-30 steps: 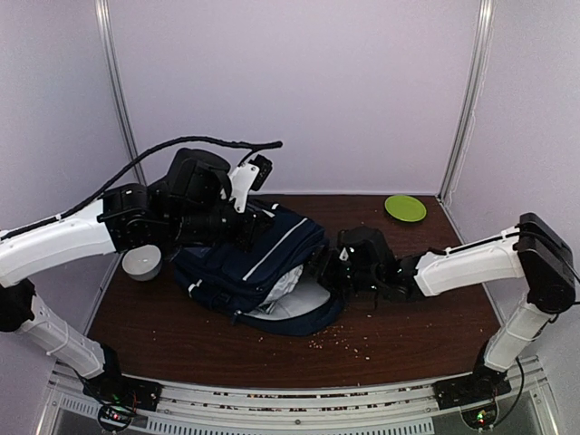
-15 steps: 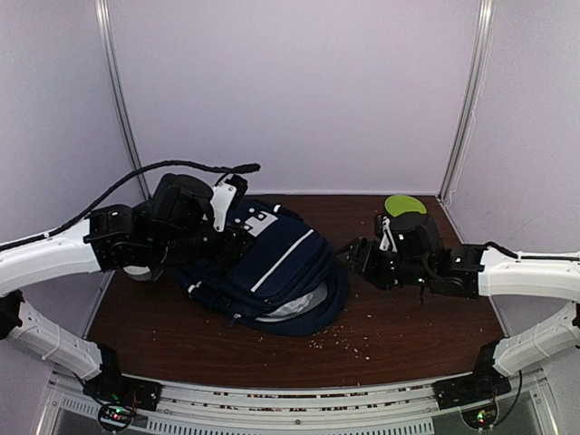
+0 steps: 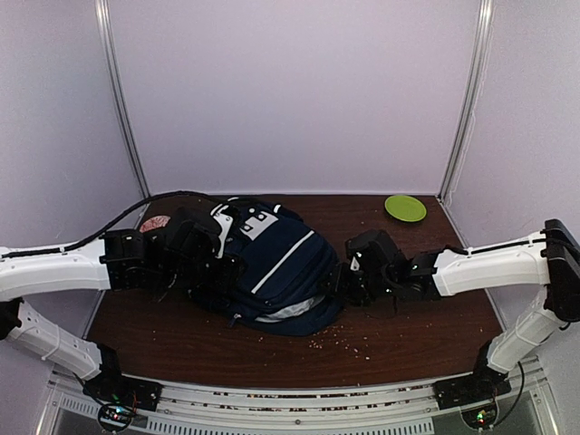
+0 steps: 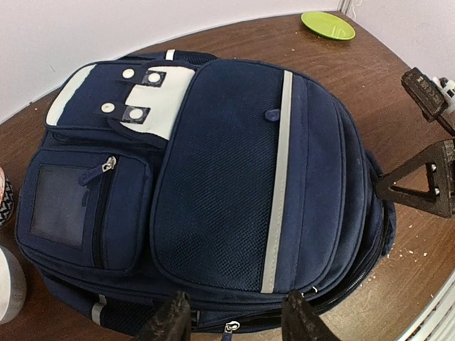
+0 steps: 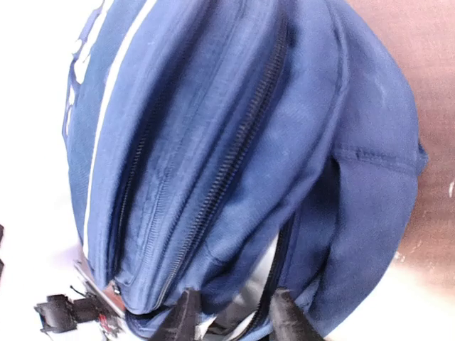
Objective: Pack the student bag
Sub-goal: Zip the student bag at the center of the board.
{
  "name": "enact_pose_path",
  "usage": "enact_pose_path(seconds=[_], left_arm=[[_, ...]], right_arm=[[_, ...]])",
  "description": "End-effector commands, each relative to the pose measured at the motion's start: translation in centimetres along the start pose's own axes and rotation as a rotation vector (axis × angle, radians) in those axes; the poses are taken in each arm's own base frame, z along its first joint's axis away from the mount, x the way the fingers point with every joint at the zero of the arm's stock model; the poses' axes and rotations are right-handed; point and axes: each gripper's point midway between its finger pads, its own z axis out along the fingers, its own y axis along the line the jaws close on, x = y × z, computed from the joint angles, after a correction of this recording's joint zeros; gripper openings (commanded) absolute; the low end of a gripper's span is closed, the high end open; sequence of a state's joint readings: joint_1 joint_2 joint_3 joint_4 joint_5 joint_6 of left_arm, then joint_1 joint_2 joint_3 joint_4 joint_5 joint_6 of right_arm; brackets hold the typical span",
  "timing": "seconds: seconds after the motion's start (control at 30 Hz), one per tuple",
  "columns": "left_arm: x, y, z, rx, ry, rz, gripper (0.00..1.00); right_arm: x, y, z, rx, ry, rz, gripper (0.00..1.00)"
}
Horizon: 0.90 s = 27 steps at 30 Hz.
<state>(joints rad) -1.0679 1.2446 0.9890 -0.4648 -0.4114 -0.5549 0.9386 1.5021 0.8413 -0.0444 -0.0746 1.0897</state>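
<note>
Left gripper [image 4: 234, 323] is spread wide at the side edge of the student bag [image 3: 272, 258], with a zip pull [image 4: 227, 328] between its fingers and nothing gripped. Right gripper [image 5: 234, 316] is partly open and closing, straddling the gaping main zip [image 5: 283, 245] at the opposite end. Bag lies flat, front up, mid-table [image 3: 408, 335], between both arms. Looks late-stage: bag is bulky, contents not visible, pale lining [image 3: 290, 310] shows through the gap. Probably left: close that zip. Green plate [image 3: 405, 207] sits well apart.
</note>
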Motion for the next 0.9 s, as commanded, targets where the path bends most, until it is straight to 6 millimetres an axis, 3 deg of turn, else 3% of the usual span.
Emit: enact_pose_path(seconds=[0.0,0.2,0.37,0.43,0.5,0.53,0.6,0.63,0.87], left_arm=[[-0.6,-0.6,0.9,0.023,-0.030,-0.049,0.75],[0.8,0.1,2.0,0.046,-0.007,-0.107,0.75],[2.5,0.8,2.8,0.038,0.021,-0.139,0.75],[3.1,1.0,3.0,0.034,0.035,-0.145,0.75],[3.6,1.3,2.9,0.025,0.048,-0.150,0.75],[3.9,1.5,2.7,0.019,0.051,-0.158,0.75],[4.7,2.0,2.5,0.015,0.054,-0.177,0.75],[5.4,2.2,2.5,0.015,0.061,-0.190,0.75],[10.4,1.5,2.8,0.114,0.158,-0.296,0.73]], right_arm=[[0.2,1.0,-0.4,-0.024,0.012,-0.056,0.26],[1.7,-5.4,-1.8,0.181,0.045,-0.214,0.06],[0.9,-7.3,-2.7,0.216,0.024,-0.223,0.00],[0.1,-6.4,-3.1,0.176,-0.001,-0.228,0.00],[-0.6,-4.2,-3.9,0.076,-0.044,-0.235,0.04],[-0.7,-3.1,-4.4,0.021,-0.059,-0.235,0.12],[-0.9,-1.5,-5.2,-0.039,-0.080,-0.228,0.39],[-0.7,-1.0,-5.3,-0.053,-0.079,-0.227,0.45],[1.8,1.4,-4.1,-0.105,-0.055,-0.258,0.50]])
